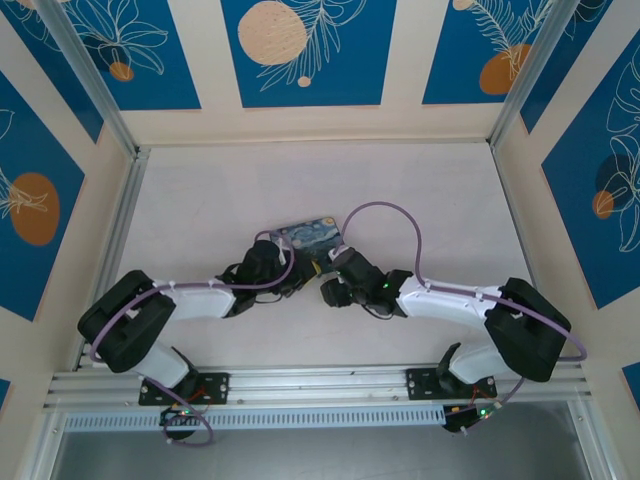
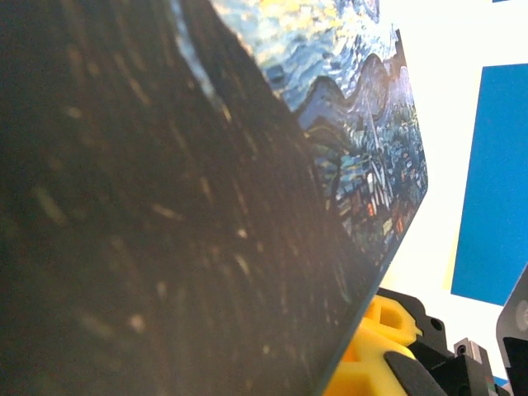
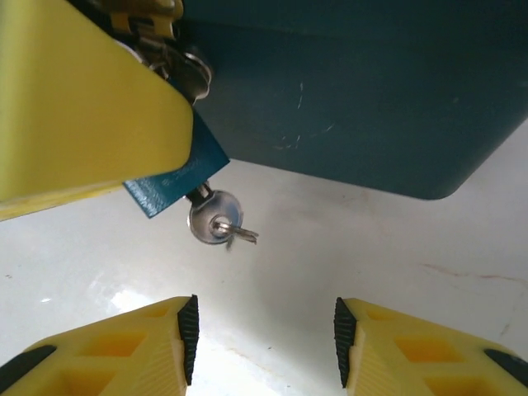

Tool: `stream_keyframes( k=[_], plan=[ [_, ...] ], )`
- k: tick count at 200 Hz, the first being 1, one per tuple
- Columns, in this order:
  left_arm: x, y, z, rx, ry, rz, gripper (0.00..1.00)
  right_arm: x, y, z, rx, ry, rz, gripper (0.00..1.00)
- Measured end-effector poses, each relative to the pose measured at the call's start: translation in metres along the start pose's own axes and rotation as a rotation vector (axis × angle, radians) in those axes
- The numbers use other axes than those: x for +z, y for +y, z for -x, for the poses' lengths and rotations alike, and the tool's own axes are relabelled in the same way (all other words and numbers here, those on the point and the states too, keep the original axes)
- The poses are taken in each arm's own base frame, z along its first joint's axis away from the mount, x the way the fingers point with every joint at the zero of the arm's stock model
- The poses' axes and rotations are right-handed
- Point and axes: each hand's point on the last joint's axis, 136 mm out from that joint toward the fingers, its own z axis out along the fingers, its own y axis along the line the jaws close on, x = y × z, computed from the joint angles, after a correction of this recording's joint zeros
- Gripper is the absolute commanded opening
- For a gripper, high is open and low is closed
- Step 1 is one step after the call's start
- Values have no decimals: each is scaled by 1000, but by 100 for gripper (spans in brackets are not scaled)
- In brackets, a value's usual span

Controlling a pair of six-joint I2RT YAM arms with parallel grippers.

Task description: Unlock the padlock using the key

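A: Right tool (image 3: 264,334), how do its jaws stand?
B: Apart, touching nothing. Left tool (image 1: 292,278) is closed.
A: On what?
B: Above the white bench (image 3: 388,264), by the dark-blue tin (image 3: 371,91), it pinches the tilted blue padlock (image 3: 177,183). The key (image 3: 216,221) sits in the padlock, silver head facing the right tool's gap.

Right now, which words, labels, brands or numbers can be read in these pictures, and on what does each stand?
None can be read.
On the padlock, faint marks on the blue body are too blurred to read.
The painted tin carries a painting, no lettering visible.
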Motion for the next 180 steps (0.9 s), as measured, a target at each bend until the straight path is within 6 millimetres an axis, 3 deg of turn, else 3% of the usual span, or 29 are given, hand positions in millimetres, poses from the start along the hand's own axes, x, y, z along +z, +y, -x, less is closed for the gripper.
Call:
stream_keyframes(
  k=[72, 100, 144, 180],
  plan=[
    [1, 0, 0, 0, 1, 0, 0, 8, 8, 21, -23, -21, -6, 42],
    [1, 0, 0, 0, 2, 0, 0, 12, 8, 20, -27, -10, -10, 33],
    [1, 0, 1, 2, -1, 0, 0, 13, 9, 20, -25, -2, 8, 10],
    [2, 3, 3, -1, -3, 5, 0, 12, 9, 19, -9, 13, 29, 7]
  ],
)
